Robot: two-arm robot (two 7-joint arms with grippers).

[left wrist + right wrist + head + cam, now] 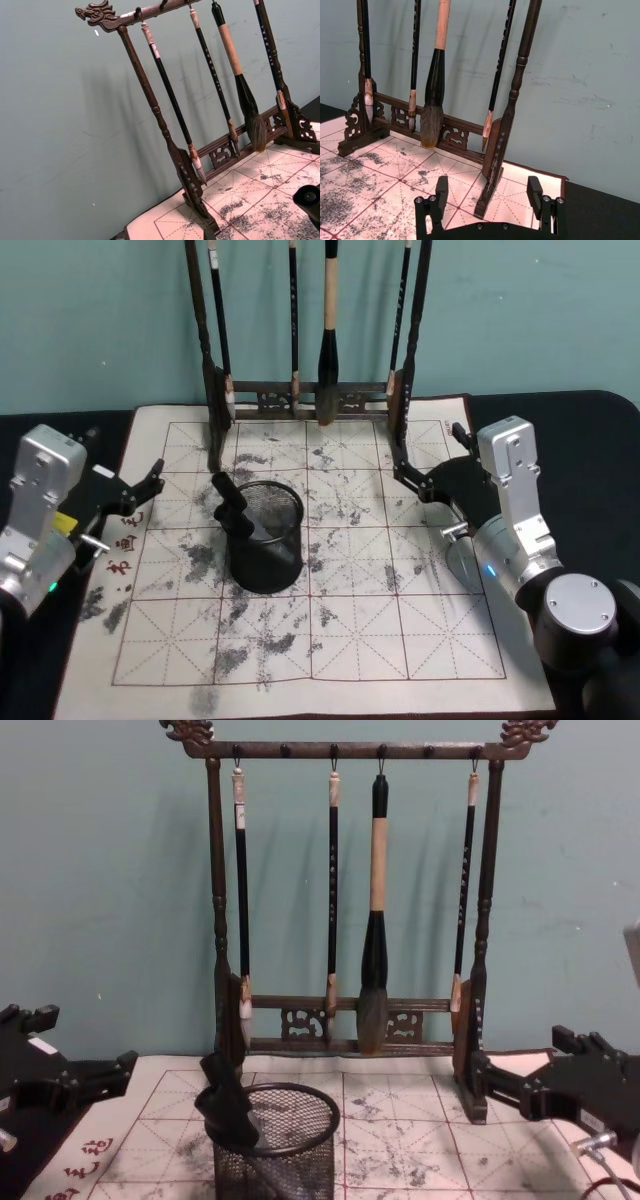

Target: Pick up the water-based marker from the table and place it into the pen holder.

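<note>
The table [330, 640], under its ink-smudged grid mat, is carrying the tall wooden brush rack [350, 900] at the back, with four brushes hanging from its top bar. I am seeing the pen holder [265, 540], the black mesh cup, standing left of the mat's middle, in front of the rack's left post. A dark marker [233, 505] is already leaning inside it, its upper end sticking out over the rim on the robot's left; I judge this to be the water-based marker, so the placing looks done.

The right gripper [425, 465] is hovering over the mat's right side, near the rack's right foot, its fingers spread wide and holding nothing. The left gripper [150, 483] is sitting at the mat's left edge, apart from the cup; its fingers look parted and empty.

Risks I am weighing: the marker is leaning off-centre, so a sweep of the left arm past the cup could catch its protruding end and tip the light holder. The right gripper, close to the rack's foot, could nudge the rack on retreat.
</note>
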